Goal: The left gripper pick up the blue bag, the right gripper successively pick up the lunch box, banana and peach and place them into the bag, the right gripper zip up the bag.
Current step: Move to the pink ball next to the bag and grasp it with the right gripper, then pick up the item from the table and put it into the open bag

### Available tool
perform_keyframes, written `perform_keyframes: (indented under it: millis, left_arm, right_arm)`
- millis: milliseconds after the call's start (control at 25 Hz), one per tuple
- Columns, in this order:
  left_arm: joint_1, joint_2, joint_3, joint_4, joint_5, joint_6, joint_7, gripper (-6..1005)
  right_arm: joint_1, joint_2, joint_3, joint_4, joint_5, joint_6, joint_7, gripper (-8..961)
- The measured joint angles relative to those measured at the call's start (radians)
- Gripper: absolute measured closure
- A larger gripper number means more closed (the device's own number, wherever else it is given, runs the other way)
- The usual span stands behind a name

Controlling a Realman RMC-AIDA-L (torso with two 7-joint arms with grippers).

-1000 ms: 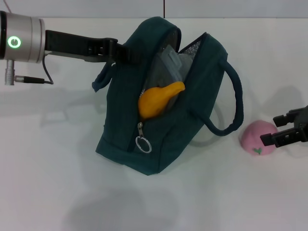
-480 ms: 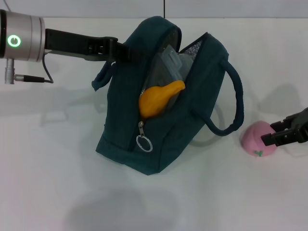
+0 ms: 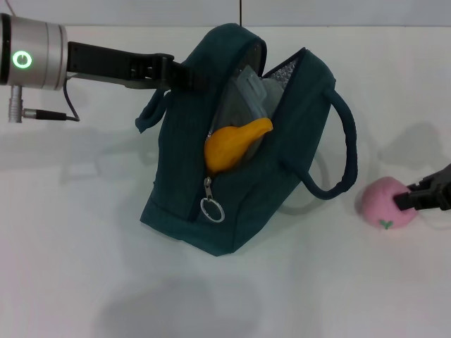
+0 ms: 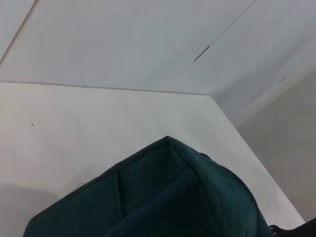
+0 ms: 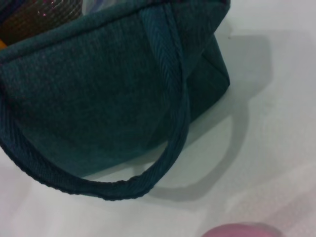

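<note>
White table point(image 3: 84, 282) — pale grey wall point(image 4: 148, 39) behind.

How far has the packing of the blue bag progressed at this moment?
Done: the left pincer holds the blue bag open, and the lunch box and banana sit inside. In hand: the right pincer is at the peach, which rests on the table beside the bag. Left: putting the peach in and closing the zipper.
</note>
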Motion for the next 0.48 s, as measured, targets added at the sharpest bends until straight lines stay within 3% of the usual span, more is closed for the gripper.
perform_keyframes:
  millis: [320, 480]
  left_arm:
    - [0.0, 0.0, 0.0, 0.0, 0.0, 0.001, 0.0, 952]
    - [0.0, 0.0, 0.0, 0.0, 0.0, 0.002, 0.0, 952]
  right_arm:
    - [-0.01, -0.013, 0.009, 0.0, 0.007, 0.007, -0.003, 792]
    - [-0.017, -0.017, 0.088, 0.0, 0.022, 0.003, -0.022, 855]
